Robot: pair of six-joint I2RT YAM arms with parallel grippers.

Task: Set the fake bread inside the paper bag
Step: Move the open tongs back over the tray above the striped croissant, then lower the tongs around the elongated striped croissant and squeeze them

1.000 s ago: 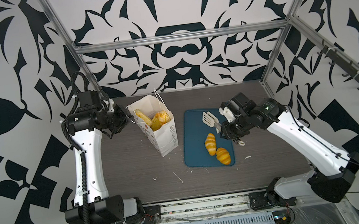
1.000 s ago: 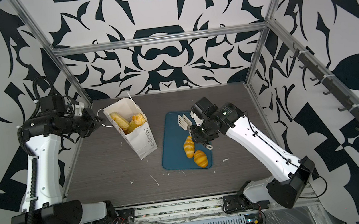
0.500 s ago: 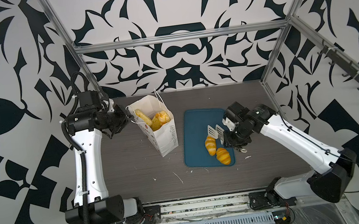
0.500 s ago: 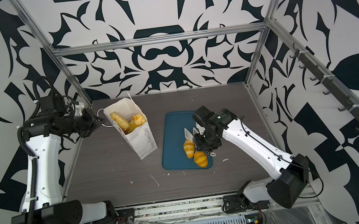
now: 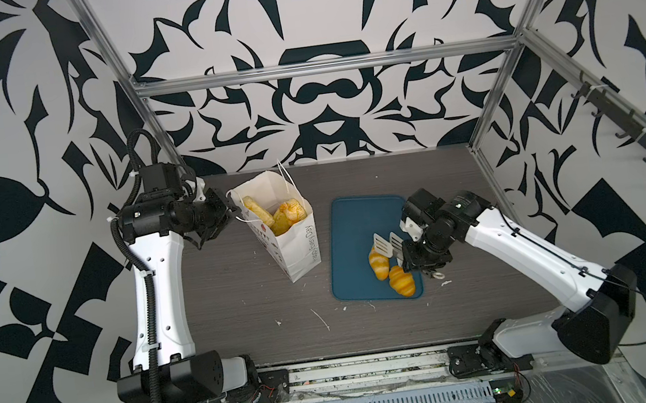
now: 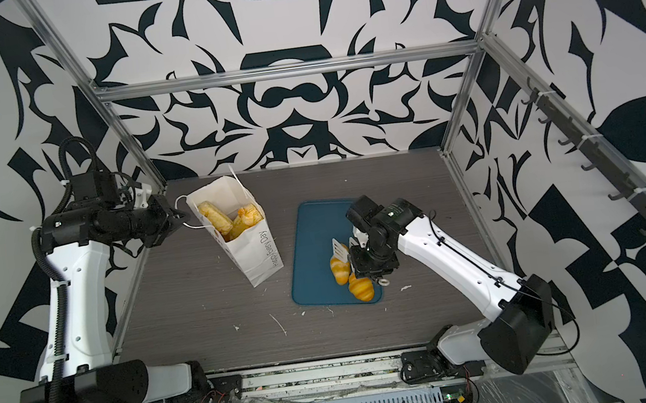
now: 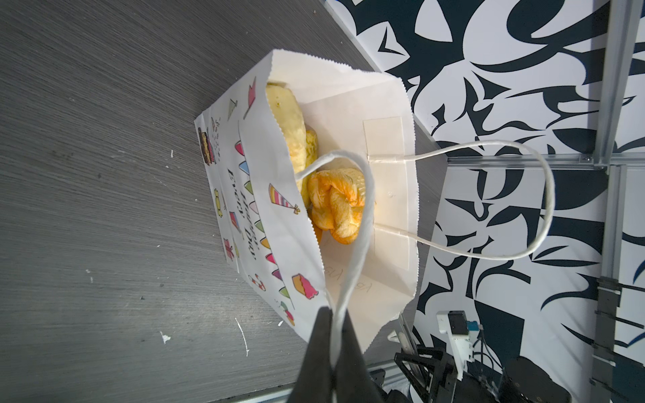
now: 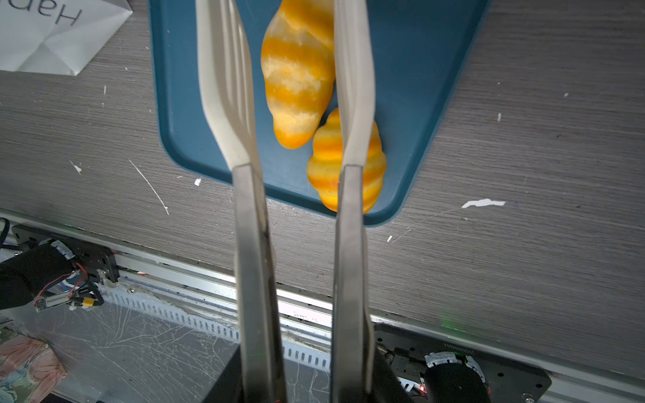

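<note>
Even, diffuse overhead light fills both top views; tabletop (image 5: 370, 330) shows only faint, soft shadows under arms. Top views sharp at centre, frame rails bowing outward toward corners from wide lens. Left wrist view bright, paper bag (image 7: 349, 104) interior near overexposed, black fingers (image 7: 321, 349) at frame edge blurred. Right wrist view: croissants (image 8: 296, 80) glossy with soft highlights, spatula-like blades (image 8: 227, 87) close to lens and soft, table grain crisp, mild glare on metal rail.

teal tray (image 5: 351, 224) | on grey wood-grain table (image 5: 242, 304) | white flecks scattered
</note>
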